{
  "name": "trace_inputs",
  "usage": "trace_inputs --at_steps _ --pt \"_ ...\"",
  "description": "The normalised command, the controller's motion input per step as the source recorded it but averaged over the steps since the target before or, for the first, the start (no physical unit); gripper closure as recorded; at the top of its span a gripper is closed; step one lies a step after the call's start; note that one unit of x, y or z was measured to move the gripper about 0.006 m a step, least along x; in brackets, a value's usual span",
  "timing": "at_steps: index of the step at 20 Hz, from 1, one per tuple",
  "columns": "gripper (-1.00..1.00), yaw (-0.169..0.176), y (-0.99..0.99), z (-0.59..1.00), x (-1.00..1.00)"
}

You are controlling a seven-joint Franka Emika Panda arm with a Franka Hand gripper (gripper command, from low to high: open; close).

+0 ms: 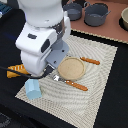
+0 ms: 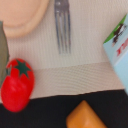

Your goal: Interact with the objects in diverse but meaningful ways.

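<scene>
Red tomato (image 2: 17, 84) lies just beneath your gripper, whose jaws are hidden; you cannot tell their opening.

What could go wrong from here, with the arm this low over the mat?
1. The arm body hides much of the mat in the exterior view, so only the wrist view shows the tomato; a misjudged descent could knock it, and being round it may roll.
2. The fork lies beside the plate; a sweep could drag it.
3. The carton and orange slab sit close by, leaving little clearance. The hand itself is not visible.
</scene>
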Motion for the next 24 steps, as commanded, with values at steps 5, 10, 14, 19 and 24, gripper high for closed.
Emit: trace_inputs --at_steps 5,10,14,19,24 --pt "-1.00 0.016 0.77 0.00 -0.03" --pt "-1.00 0.010 0.74 -0.03 -0.12" --pt "-1.00 -0.059 0.45 -0.17 -0.31" --pt "-1.00 -0.222 0.16 -0.16 -0.39" --pt "-1.00 -0.158 0.18 -0.19 -0.53"
